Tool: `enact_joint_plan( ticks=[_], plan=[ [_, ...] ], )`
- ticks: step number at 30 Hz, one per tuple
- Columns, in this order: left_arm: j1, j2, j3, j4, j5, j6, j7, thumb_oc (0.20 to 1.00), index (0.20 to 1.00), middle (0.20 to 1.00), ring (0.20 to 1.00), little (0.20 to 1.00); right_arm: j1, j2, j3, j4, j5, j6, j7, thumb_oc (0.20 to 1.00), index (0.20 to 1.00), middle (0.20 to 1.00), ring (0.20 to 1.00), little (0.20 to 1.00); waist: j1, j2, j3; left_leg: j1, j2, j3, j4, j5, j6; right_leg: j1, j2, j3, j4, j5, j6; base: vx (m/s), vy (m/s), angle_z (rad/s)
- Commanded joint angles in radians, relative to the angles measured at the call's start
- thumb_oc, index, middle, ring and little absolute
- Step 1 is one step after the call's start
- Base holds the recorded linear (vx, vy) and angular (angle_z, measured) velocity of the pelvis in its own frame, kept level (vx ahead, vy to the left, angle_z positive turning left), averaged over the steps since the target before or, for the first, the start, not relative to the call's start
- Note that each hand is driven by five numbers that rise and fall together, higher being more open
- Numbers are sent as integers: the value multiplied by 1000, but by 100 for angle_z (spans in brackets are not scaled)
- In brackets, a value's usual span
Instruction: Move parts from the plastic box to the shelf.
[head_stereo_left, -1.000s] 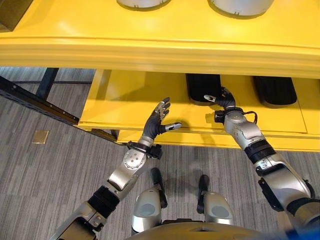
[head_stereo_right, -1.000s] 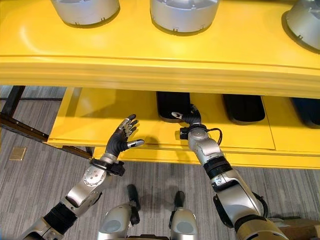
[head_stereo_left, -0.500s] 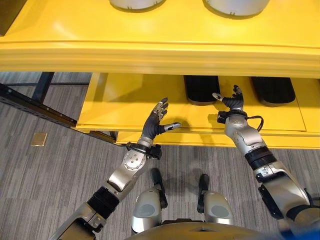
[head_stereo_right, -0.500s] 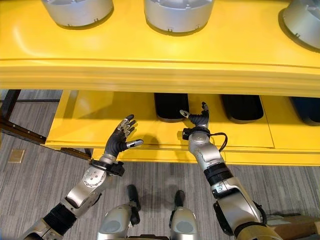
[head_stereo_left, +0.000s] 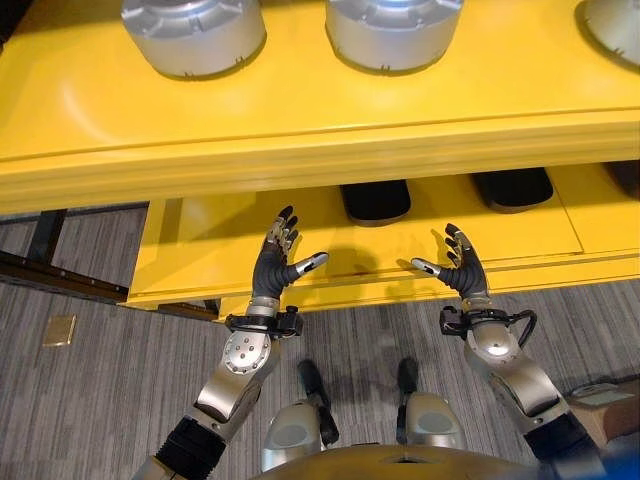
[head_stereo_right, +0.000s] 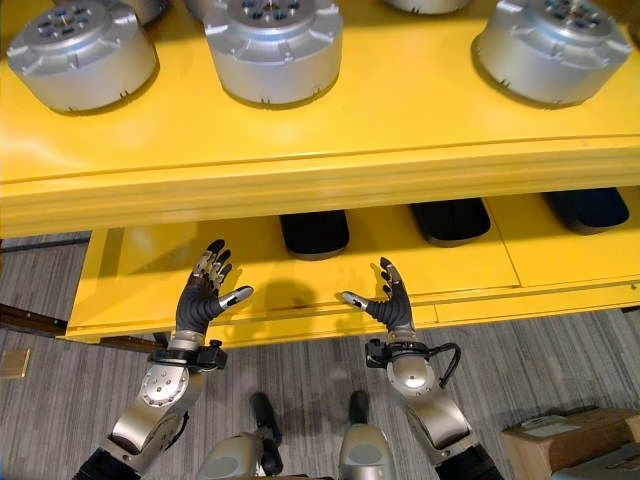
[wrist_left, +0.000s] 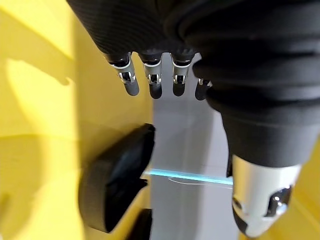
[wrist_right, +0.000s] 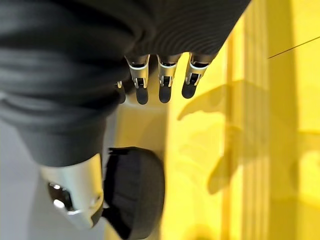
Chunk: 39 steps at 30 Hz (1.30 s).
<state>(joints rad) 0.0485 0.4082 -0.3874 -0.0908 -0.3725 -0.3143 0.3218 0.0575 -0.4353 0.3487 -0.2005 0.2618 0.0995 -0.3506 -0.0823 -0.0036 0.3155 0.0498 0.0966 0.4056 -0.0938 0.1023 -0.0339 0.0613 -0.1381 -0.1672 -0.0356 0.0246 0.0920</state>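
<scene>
1. Since one second ago, the right hand (head_stereo_right: 390, 305) has left the black part (head_stereo_right: 314, 233) on the lower shelf level and drawn back to the shelf's front lip; the camera has also tilted up, bringing more of the top level into frame.
2. Lower centre: both hands are raised with palms facing each other, fingers straight and spread, holding nothing. The left hand (head_stereo_right: 203, 297) is at centre left, the right hand at centre right.
3. Middle band: three black parts lie on the lower level of the yellow shelf (head_stereo_right: 300, 165), the leftmost between and beyond the two hands.
4. Upper frame: silver round parts (head_stereo_right: 272, 45) stand on the top level.
5. Lower right corner: a cardboard box (head_stereo_right: 570, 440) sits on the floor.
</scene>
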Motion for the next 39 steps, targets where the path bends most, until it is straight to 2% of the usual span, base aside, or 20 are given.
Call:
enact_joint_plan(
  ticks=[1, 2, 4, 6, 9, 11, 12, 14, 17, 21, 25, 26, 28, 30, 33, 36, 39],
  plan=[
    [18, 18, 6, -30, -10, -95, -144, 1000, 1000, 1000, 1000, 1000, -6, -21, 0, -20, 15, -99, 79, 1000, 1000, 1000, 1000, 1000, 1, -17, -51, 22, -8, -87, 7, -40, 5, -52, 10, -9, 73, 27, 39, -18, 69, -3],
    [29, 24, 3, -28, -24, -109, -210, 1000, 1000, 1000, 1000, 1000, 3, -31, -1, -3, 29, -109, 82, 1000, 1000, 1000, 1000, 1000, -1, -20, -55, 26, -10, -82, 7, -44, 8, -49, 8, -10, 69, 30, 42, -25, 135, -3],
    [66, 58, -14, -25, -83, -176, -390, 1000, 1000, 1000, 1000, 1000, 60, -59, -31, 51, 65, -150, 88, 1000, 1000, 1000, 1000, 1000, -18, -33, -63, 49, -24, -54, 7, -61, 21, -43, -2, -11, 65, 42, 63, -19, 248, -2],
    [64, 80, -34, -22, -118, -214, -468, 1000, 1000, 1000, 1000, 1000, 81, -61, -41, 87, 82, -159, 73, 1000, 1000, 1000, 1000, 1000, -38, -41, -62, 59, -33, -31, 7, -70, 32, -53, -10, 3, 61, 64, 82, -24, 303, -6],
    [30, 90, -66, -12, -139, -203, -505, 1000, 1000, 1000, 1000, 1000, 77, -47, -44, 126, 54, -184, 78, 1000, 1000, 1000, 1000, 1000, -54, -57, -60, 65, -38, 0, 7, -80, 39, -79, -27, 8, 37, 124, 118, -19, 190, -17],
    [38, 94, -66, -6, -120, -209, -500, 1000, 1000, 1000, 1000, 1000, 67, -43, -38, 134, 47, -191, 95, 1000, 1000, 1000, 1000, 1000, -40, -63, -61, 85, -29, 33, 7, -99, 25, -87, -51, -66, 49, 138, 152, 13, 69, -41],
    [50, 96, -65, -4, -111, -221, -485, 1000, 1000, 1000, 1000, 1000, 49, -45, -28, 139, 53, -196, 111, 1000, 1000, 1000, 1000, 1000, -22, -71, -56, 96, -15, 81, 7, -95, 18, -95, -72, -140, 65, 164, 159, -43, 40, -84],
    [56, 99, -71, 2, -99, -240, -473, 1000, 1000, 1000, 1000, 1000, 28, -45, -18, 145, 58, -202, 118, 1000, 1000, 1000, 1000, 1000, -6, -78, -52, 98, -7, 112, 7, -92, 22, -103, -89, -185, 109, 170, 159, -115, 17, -108],
    [32, 100, -94, 16, -88, -245, -485, 1000, 1000, 1000, 1000, 1000, -5, -38, -1, 171, 53, -218, 95, 1000, 1000, 1000, 1000, 1000, 6, -75, -46, 78, -15, 112, 14, -90, 58, -113, -97, -166, 250, 122, 135, -98, 41, -60],
    [23, 110, -94, 44, -120, -257, -521, 1000, 1000, 1000, 1000, 1000, -33, -41, 4, 195, 57, -245, 92, 1000, 1000, 1000, 1000, 1000, 37, -65, -47, 31, -9, 126, 50, -92, 87, -86, -123, -161, 423, 66, 92, -132, -41, 9],
    [15, 121, -93, 56, -103, -240, -552, 1000, 1000, 1000, 1000, 1000, -57, -46, 7, 193, 76, -237, 70, 1000, 1000, 1000, 1000, 1000, 37, -79, -63, -1, -2, 158, 69, -93, 93, -35, -99, -150, 400, 29, 85, -90, -190, -72],
    [15, 121, -93, 56, -109, -241, -547, 1000, 1000, 1000, 1000, 1000, -67, -51, 9, 194, 80, -231, 75, 1000, 1000, 1000, 1000, 1000, 39, -82, -66, -9, 13, 186, 81, -86, 84, -9, -95, -179, 366, 6, 77, -92, -245, -41],
    [20, 114, -90, 54, -114, -250, -527, 1000, 1000, 1000, 1000, 1000, -85, -60, 16, 196, 75, -222, 82, 1000, 1000, 1000, 1000, 1000, 50, -85, -67, -22, 67, 247, 113, -56, 44, 59, -68, -248, 254, -42, 51, -88, -274, -57],
    [20, 98, -94, 43, -107, -247, -489, 1000, 1000, 1000, 1000, 1000, -97, -82, 20, 188, 39, -198, 70, 1000, 1000, 1000, 1000, 1000, 57, -87, -72, -44, 127, 294, 140, -11, -2, 114, -41, -296, 142, -52, 40, -94, -295, -137],
    [10, 88, -99, 39, -112, -235, -482, 1000, 1000, 1000, 1000, 1000, -98, -106, 14, 183, 38, -173, 36, 1000, 1000, 1000, 1000, 1000, 45, -82, -77, -47, 146, 307, 138, 12, -25, 119, -24, -288, 90, -38, 37, -76, -224, -141],
    [2, 94, -93, 37, -128, -221, -498, 1000, 1000, 1000, 1000, 1000, -83, -132, -13, 191, 28, -156, -31, 1000, 1000, 1000, 1000, 1000, 9, -79, -74, -41, 157, 317, 127, 29, -47, 104, -5, -262, 60, -25, 30, -73, -254, -46],
    [2, 99, -82, 40, -137, -220, -517, 1000, 1000, 1000, 1000, 1000, -60, -141, -44, 197, 16, -150, -47, 1000, 1000, 1000, 1000, 1000, -14, -75, -72, -31, 165, 323, 117, 40, -60, 84, 7, -248, 60, -22, 19, -66, -255, -49]
  ],
)
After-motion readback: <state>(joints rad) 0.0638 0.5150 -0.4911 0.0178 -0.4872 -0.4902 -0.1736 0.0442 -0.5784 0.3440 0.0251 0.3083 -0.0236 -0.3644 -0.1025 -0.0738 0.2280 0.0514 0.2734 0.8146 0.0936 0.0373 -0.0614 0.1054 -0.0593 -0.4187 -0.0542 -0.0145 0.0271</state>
